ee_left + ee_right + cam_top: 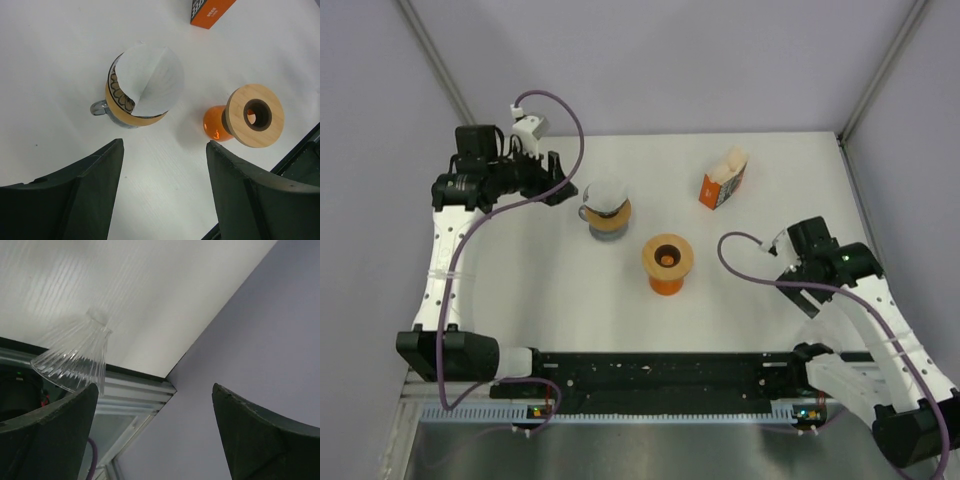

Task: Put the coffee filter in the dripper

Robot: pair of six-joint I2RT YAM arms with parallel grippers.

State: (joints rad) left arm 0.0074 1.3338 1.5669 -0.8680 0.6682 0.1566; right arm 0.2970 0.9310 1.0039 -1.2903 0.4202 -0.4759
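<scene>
Orange box (210, 11) at the upper right of the left wrist view gets chopped off by the top edge, and its print is too blurry to read. The paper filter (150, 80) covers most of the dripper (120, 112) mouth, so most of the inside is hidden. In the right wrist view, the clear ribbed cone (75, 360) has its wide rim partly tucked behind a finger (45, 440) of the right gripper (155, 387) at lower left. Both fingers run off the bottom edge.
</scene>
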